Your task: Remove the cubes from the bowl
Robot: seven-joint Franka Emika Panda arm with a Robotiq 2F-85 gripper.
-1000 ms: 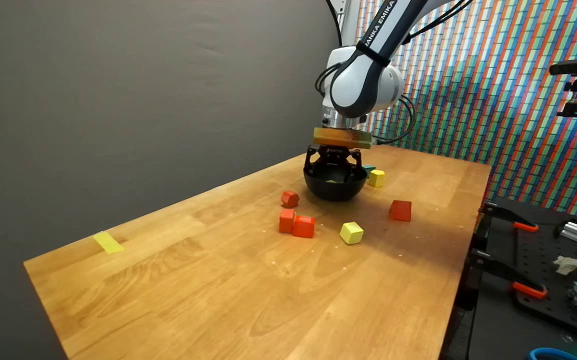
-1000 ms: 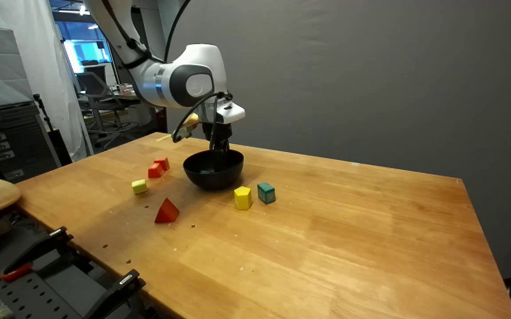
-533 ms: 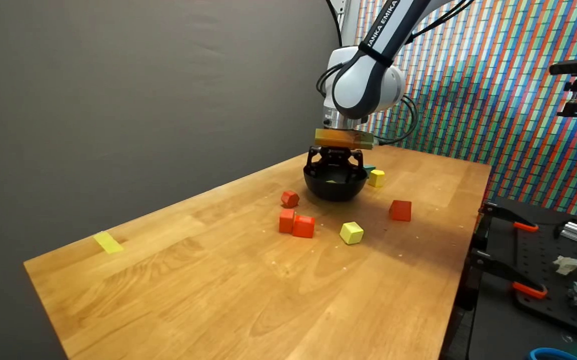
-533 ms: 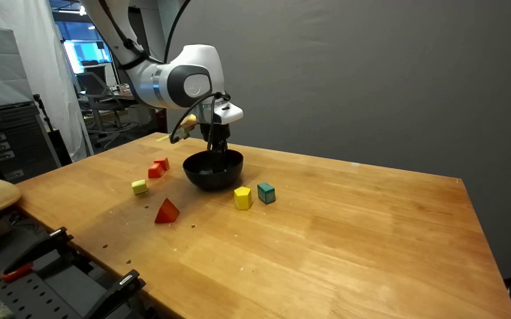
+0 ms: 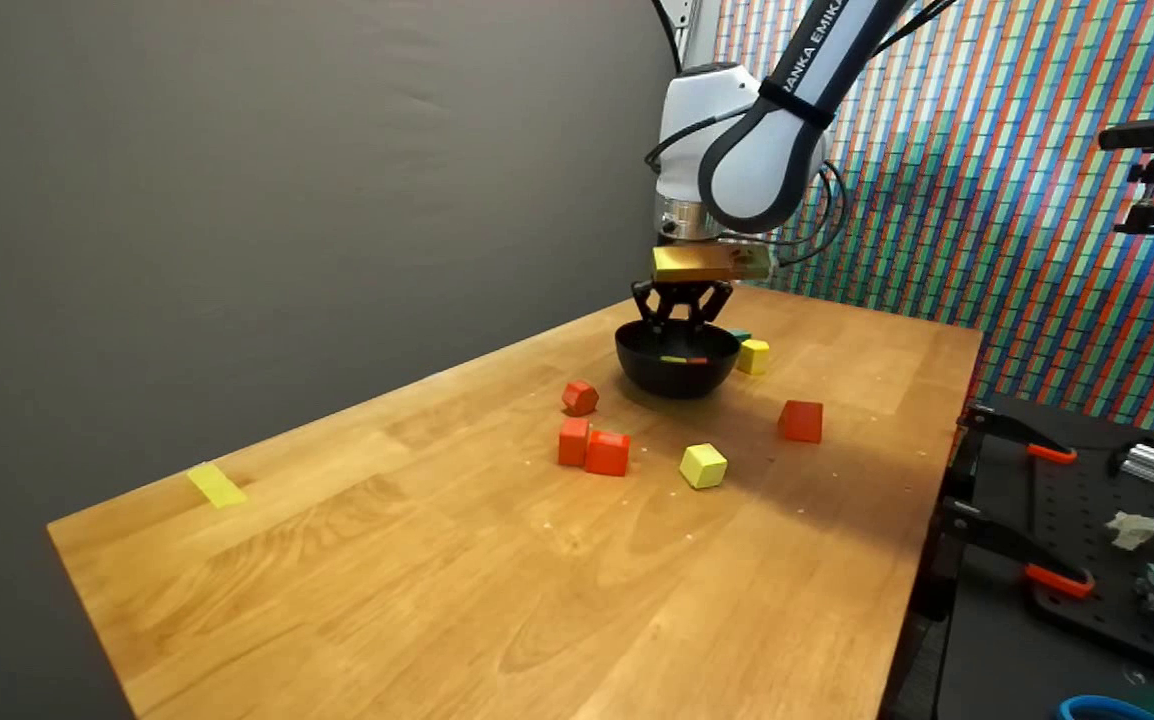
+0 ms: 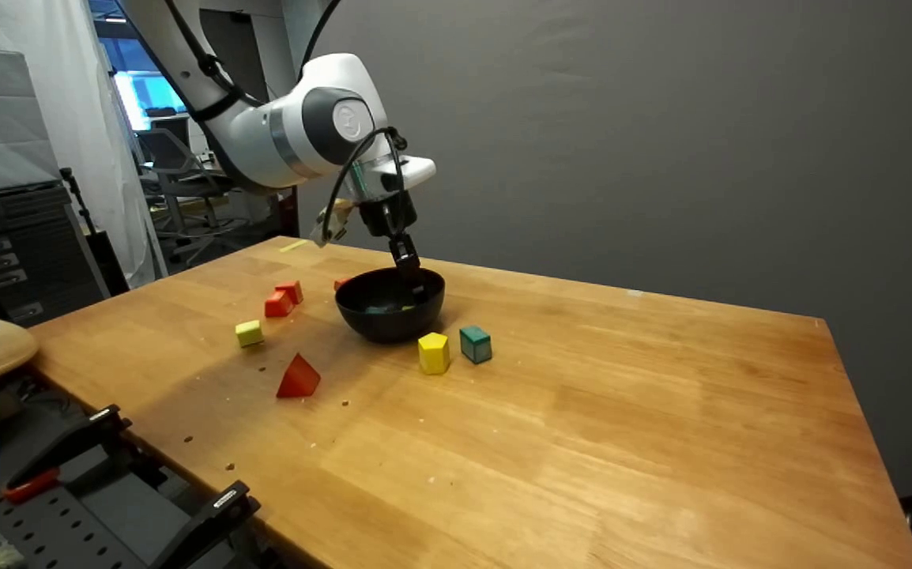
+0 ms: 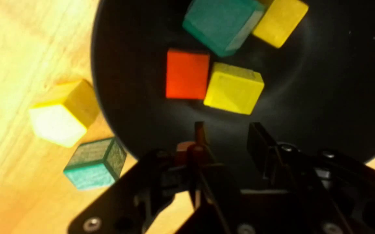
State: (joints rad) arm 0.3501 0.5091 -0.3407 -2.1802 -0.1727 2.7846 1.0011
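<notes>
The black bowl [image 5: 677,380] stands upright on the table in both exterior views. In the wrist view it holds a red cube [image 7: 187,74] touching or nearly touching a yellow cube [image 7: 234,87], a green block [image 7: 221,22] and another yellow block [image 7: 281,22]. A further red piece [image 7: 184,147] is mostly hidden behind one finger. My gripper [image 7: 228,126] reaches down into the bowl, tilted, at its wall away from the blocks. Its fingertips are partly closed but apart, with only dark bowl surface between them.
On the table around the bowl lie red blocks [image 5: 607,453], a yellow-green cube [image 5: 703,466], a red pyramid [image 6: 298,377], a yellow prism [image 6: 434,353] and a green block [image 6: 475,344]. Yellow tape [image 5: 217,484] marks the table's far corner. Clamps [image 6: 211,521] line one edge.
My gripper has risen a little and tilted, and its fingers have drawn closer together. The bowl has shifted slightly. Colours inside the bowl show more in an exterior view.
</notes>
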